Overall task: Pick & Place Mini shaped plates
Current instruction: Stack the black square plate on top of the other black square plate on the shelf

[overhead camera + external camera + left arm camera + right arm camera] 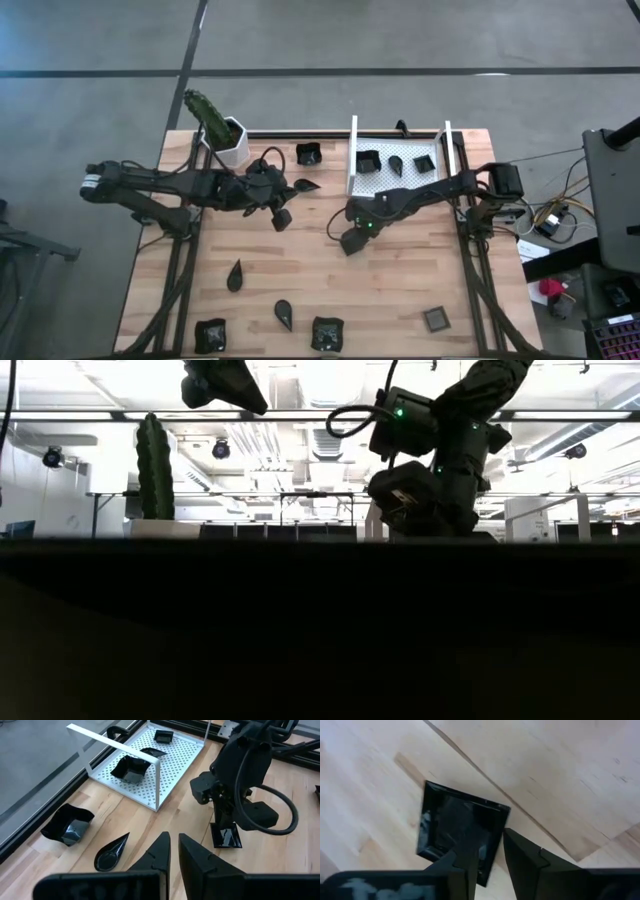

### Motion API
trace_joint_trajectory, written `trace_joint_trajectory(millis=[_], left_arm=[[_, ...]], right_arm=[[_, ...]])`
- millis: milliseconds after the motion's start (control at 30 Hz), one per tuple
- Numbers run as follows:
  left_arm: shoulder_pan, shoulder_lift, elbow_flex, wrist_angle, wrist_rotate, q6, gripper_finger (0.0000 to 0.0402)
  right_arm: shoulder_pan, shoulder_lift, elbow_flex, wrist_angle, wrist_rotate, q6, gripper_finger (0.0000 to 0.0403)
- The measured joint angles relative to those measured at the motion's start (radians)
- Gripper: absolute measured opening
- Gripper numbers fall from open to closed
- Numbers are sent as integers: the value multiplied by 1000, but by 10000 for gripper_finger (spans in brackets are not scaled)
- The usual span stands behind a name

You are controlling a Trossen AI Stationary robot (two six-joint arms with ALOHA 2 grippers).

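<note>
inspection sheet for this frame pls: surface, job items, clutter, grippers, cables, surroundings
Surface: wooden table, bare between items.
Job's things: three dark mini plates in the white tray; a square plate under the right gripper; others loose on the table, including a teardrop plate and a folded-looking square plate near the tray.
Clutter: white pot with cactus at the table's far left corner.
Grippers: left gripper narrowly parted, empty, above the table; right gripper straddling one edge of the square plate, jaws not yet shut on it.
Cables: loose wires beside the table's right side.
Surroundings: grey floor; nobody seen.
</note>
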Motion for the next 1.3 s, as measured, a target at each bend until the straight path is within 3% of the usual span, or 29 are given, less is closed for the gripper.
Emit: trace_joint_trajectory(millis=[233, 667, 1300], left_arm=[[0, 0, 0, 0, 0, 0, 30], [0, 0, 0, 0, 0, 2, 30], [0, 0, 0, -2, 1, 13, 30]], right_arm=[[0, -2, -1, 3, 0, 3, 14], [0, -59, -1, -16, 12, 1, 8], [-46, -418, -1, -355, 201, 46, 8]])
